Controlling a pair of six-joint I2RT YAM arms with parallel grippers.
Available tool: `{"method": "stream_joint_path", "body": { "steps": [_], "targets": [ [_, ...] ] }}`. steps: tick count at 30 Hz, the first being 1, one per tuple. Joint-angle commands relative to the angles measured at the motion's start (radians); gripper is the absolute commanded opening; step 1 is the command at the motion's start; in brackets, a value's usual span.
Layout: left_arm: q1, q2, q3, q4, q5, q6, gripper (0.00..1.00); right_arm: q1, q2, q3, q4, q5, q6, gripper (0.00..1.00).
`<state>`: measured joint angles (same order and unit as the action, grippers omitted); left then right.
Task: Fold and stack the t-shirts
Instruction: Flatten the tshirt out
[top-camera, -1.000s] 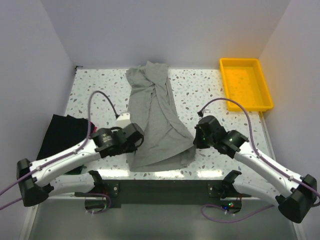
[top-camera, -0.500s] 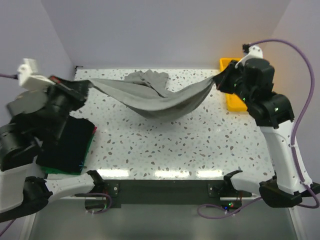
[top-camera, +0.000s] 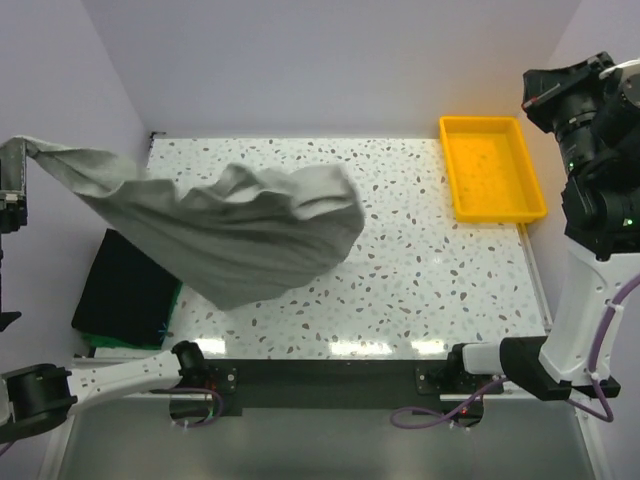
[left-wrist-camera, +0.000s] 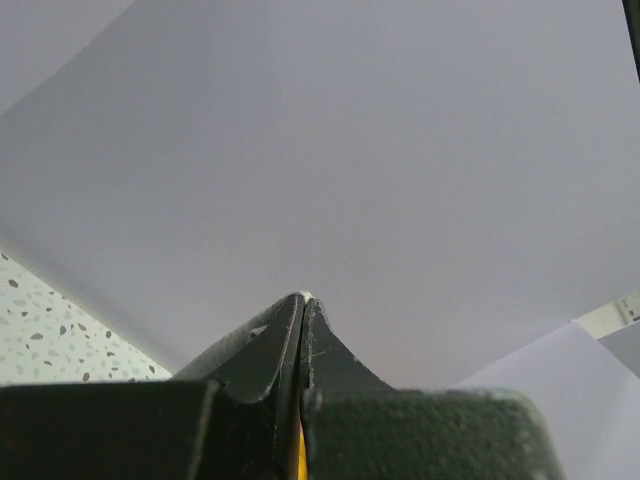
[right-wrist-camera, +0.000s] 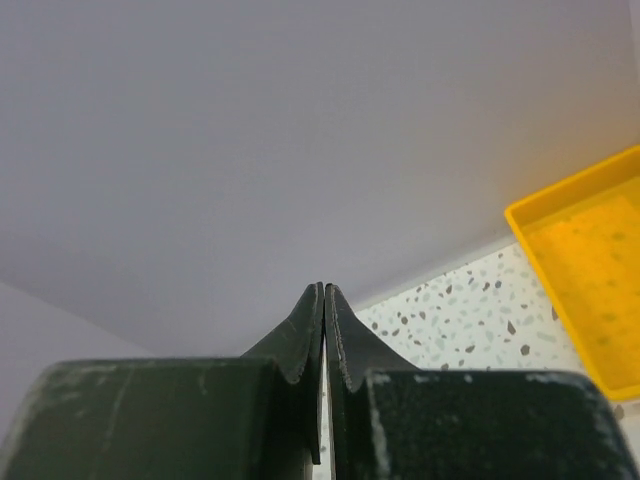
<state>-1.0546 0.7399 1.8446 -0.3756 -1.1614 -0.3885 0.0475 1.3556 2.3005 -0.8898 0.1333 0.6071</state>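
right tool (right-wrist-camera: 323, 292) has let go and is now pinched empty, raised. grey shirt (top-camera: 230, 235) swings from the closed left tool (left-wrist-camera: 303, 300) above the table's (top-camera: 420, 270) left; re-spreading needed.

I had the grey t-shirt (top-camera: 240, 235) up in the air, billowed out and stretched from a bunched corner high on the left. The black t-shirt (top-camera: 125, 290) lay folded at the tabletop (top-camera: 420, 270)'s left edge, on a green t-shirt (top-camera: 174, 305).

Right gripper (right-wrist-camera: 323, 290) jaws pressed together; yellow tray (right-wrist-camera: 590, 262) at right; speckled table (right-wrist-camera: 450, 320) beside
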Motion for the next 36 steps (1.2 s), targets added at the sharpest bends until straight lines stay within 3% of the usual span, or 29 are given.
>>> {"method": "stream_joint_path", "body": {
  "steps": [1, 5, 8, 9, 10, 12, 13, 14, 17, 19, 22, 26, 32, 36],
  "targets": [
    [-0.016, 0.018, -0.010, 0.353, -0.095, 0.253, 0.00, -0.017, -0.036, -0.010, 0.172, 0.031, 0.068, 0.00],
    [-0.028, 0.056, -0.022, 0.578, -0.054, 0.433, 0.00, -0.017, -0.038, -0.042, 0.322, -0.020, 0.123, 0.00],
    [-0.044, 0.136, 0.002, 0.578, -0.070, 0.503, 0.00, -0.015, 0.005, -0.074, 0.377, -0.234, 0.212, 0.00],
    [-0.045, 0.148, -0.017, 0.557, -0.086, 0.484, 0.00, -0.014, 0.014, -0.119, 0.408, -0.345, 0.238, 0.00],
    [-0.045, 0.141, -0.050, 0.522, -0.087, 0.459, 0.00, -0.005, 0.014, -0.273, 0.499, -0.529, 0.268, 0.00],
    [-0.045, 0.092, -0.180, 0.459, -0.060, 0.310, 0.00, 0.102, -0.003, -0.439, 0.535, -0.612, 0.272, 0.00],
    [-0.045, 0.075, -0.221, 0.398, -0.051, 0.268, 0.00, 0.176, -0.033, -0.584, 0.514, -0.528, 0.220, 0.00],
    [-0.045, 0.064, -0.288, 0.377, -0.049, 0.232, 0.00, 0.357, -0.050, -0.657, 0.500, -0.459, 0.113, 0.00],
    [-0.045, 0.084, -0.326, 0.219, -0.040, 0.137, 0.00, 0.601, -0.087, -0.957, 0.586, -0.286, 0.065, 0.00],
    [-0.045, 0.143, -0.303, 0.134, -0.015, 0.108, 0.00, 0.647, -0.087, -1.167, 0.752, -0.268, 0.113, 0.00],
    [-0.045, 0.243, -0.200, 0.112, -0.037, 0.141, 0.00, 0.754, -0.041, -1.283, 0.879, -0.247, 0.122, 0.02],
    [-0.045, 0.372, -0.046, 0.188, -0.026, 0.262, 0.00, 0.948, 0.062, -1.286, 0.977, -0.137, 0.118, 0.08],
    [-0.044, 0.432, 0.002, 0.328, -0.038, 0.382, 0.00, 0.977, 0.014, -1.412, 1.141, -0.057, 0.239, 0.28],
    [-0.044, 0.460, 0.033, 0.356, -0.020, 0.424, 0.00, 0.980, -0.029, -1.496, 1.203, -0.003, 0.287, 0.34]
  ]
}}
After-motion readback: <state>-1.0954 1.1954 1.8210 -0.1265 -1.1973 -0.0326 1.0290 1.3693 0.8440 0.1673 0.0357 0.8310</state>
